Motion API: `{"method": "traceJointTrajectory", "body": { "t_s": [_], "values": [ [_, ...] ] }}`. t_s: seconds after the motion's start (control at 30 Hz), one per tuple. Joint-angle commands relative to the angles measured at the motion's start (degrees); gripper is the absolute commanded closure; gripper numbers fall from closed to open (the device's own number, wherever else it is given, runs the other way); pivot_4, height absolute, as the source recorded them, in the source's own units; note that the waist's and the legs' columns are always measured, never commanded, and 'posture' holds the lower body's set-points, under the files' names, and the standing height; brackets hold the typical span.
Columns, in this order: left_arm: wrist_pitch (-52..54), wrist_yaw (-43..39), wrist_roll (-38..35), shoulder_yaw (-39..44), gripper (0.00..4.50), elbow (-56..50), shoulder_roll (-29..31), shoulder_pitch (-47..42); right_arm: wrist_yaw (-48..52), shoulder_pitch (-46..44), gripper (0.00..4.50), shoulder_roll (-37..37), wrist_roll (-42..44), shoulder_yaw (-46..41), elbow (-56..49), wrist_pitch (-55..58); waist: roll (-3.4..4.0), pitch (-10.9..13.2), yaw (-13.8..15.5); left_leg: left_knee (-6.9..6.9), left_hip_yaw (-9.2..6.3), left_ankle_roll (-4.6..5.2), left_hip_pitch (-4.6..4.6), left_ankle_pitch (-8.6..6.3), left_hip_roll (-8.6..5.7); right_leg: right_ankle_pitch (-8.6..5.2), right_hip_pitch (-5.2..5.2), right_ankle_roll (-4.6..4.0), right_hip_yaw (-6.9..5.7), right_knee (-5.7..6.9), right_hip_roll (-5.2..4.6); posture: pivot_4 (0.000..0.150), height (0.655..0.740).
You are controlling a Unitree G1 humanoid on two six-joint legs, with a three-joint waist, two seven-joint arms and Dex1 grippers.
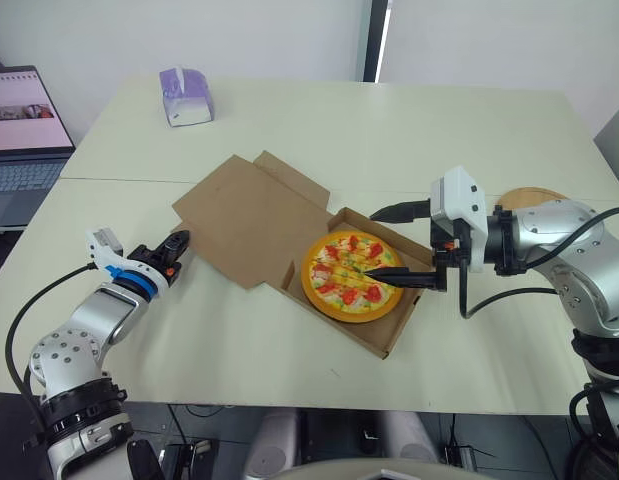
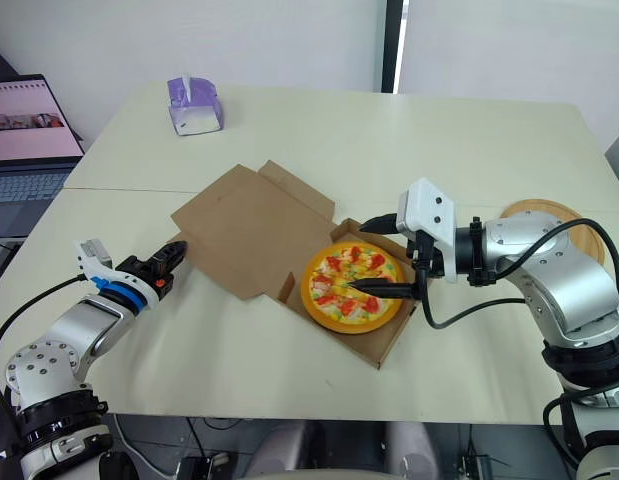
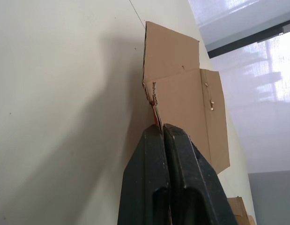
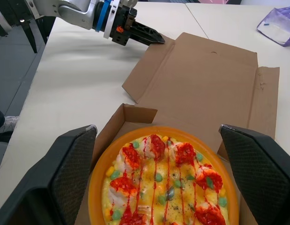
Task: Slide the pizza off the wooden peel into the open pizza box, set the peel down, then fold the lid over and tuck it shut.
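Near edge, tabletop (image 1: pixel 239 345): pale and flat, it carries everything below.
Left gripper (image 1: pixel 181 238): low over the tabletop on the near left, its two black fingers closed on the thin cardboard edge of the lid's flap. The tips point at the left edge of the lid and sit right on it.
Pizza box (image 1: pixel 374 338): brown cardboard, open, lying slantwise in the middle of the tabletop. The shallow tray is on the right, its walls standing.
Pizza (image 1: pixel 334 265): round, with an orange rim and red and green toppings. It lies flat inside the tray and fills most of it.
Right gripper (image 1: pixel 372 245): reaches in from the right and hangs over the pizza with its fingers spread wide, one toward the far side of the pizza and one toward the near side. It grips nothing.
Lid (image 1: pixel 249 215): folded back flat on the tabletop to the left of the tray and joined to it along one side, its side flaps spread out.
Wooden peel (image 1: pixel 534 194): lies on the tabletop at the right, beyond the right arm, partly hidden by it and well apart from the box.
Laptop (image 1: pixel 19 140): open at the far left, its screen lit.
Tissue pack (image 1: pixel 185 96): purple and white, at the far left of the tabletop.
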Motion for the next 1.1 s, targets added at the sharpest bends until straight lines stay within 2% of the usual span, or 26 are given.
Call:
{"method": "traceJointTrajectory", "body": {
  "t_s": [0.03,0.07,0.17,0.33,0.47,0.57,0.73,0.83,1.0,1.1],
  "values": [
    [0.21,-0.93,-2.01,0.96,4.44,0.12,-1.15,-1.90,-0.43,-0.38,0.00,-0.58,0.66,-0.70,-1.87,-0.49,0.00,0.00,0.12,0.00,0.00,0.00,0.00,0.00,0.00,0.00,0.00,0.00,0.00,0.00,0.00,0.150,0.7251],
    [0.39,-0.85,-1.91,1.09,4.44,0.52,-1.03,-2.18,-0.50,-0.53,0.00,-0.50,0.83,-0.71,-1.93,-0.40,0.00,0.00,0.23,0.01,-0.01,0.00,-0.01,0.00,0.00,0.00,0.00,0.00,-0.01,0.00,0.00,0.150,0.7251],
    [0.76,-0.86,-1.16,1.12,3.86,1.72,-0.66,-2.91,-0.77,-1.21,0.00,-0.14,1.53,-0.87,-2.04,0.06,0.00,0.00,0.23,0.02,-0.01,0.00,-0.01,0.00,0.00,0.00,0.00,0.00,-0.02,0.00,0.00,0.150,0.7251],
    [-0.15,-0.61,1.36,0.84,2.34,4.11,-0.52,-4.46,-0.89,-1.72,0.00,-0.28,2.21,-0.85,-2.17,0.42,0.00,0.00,0.17,0.01,-0.02,0.00,-0.01,0.00,0.00,0.00,0.00,0.00,-0.02,0.00,0.00,0.150,0.7251],
    [0.29,-1.18,3.02,0.18,2.34,5.04,-0.57,-5.32,-0.83,-1.93,0.00,-0.48,2.38,-0.82,-2.19,0.58,0.00,0.00,0.11,0.01,-0.02,-0.01,-0.01,0.00,0.00,0.00,0.00,0.00,-0.02,-0.01,0.00,0.150,0.7251],
    [-0.01,-1.44,3.85,0.39,2.98,5.55,-1.13,-5.73,-0.87,-1.96,0.00,-0.60,2.40,-0.88,-2.23,0.72,0.00,0.00,0.10,0.01,-0.02,-0.01,-0.01,0.00,0.00,0.00,0.00,0.00,-0.02,-0.01,0.00,0.150,0.7251],
    [0.06,-2.70,5.01,0.38,4.47,5.47,-1.43,-5.79,-1.12,-1.78,0.00,-0.70,2.13,-0.90,-2.20,0.73,0.00,0.00,0.10,0.01,-0.03,-0.01,-0.01,0.00,0.00,0.00,0.00,0.00,-0.02,-0.01,0.00,0.150,0.7251],
    [0.18,-3.73,5.79,0.18,4.47,4.47,-1.06,-5.59,-3.34,-1.62,0.00,-0.16,-0.93,-0.74,-0.58,-1.48,0.00,0.00,0.11,0.01,-0.03,-0.01,-0.01,0.00,0.00,0.00,0.00,0.00,-0.02,-0.01,0.00,0.150,0.7251],
    [0.48,-8.01,8.74,-1.04,4.47,2.03,1.46,-6.21,-13.04,-4.67,0.00,0.58,-15.06,2.57,11.24,-8.40,-0.01,-0.01,0.06,0.02,0.00,-0.04,-0.01,0.02,-0.02,0.00,0.00,0.00,-0.01,0.01,-0.01,0.150,0.7251],
    [0.74,-11.18,10.70,-2.48,4.50,1.23,3.74,-8.03,-16.44,-5.79,1.01,-1.37,-25.44,6.97,20.22,-15.81,-0.01,0.00,0.20,0.00,0.01,-0.06,-0.02,0.03,-0.03,0.00,-0.02,0.00,-0.02,0.01,-0.01,0.150,0.7251]
  ]
}}
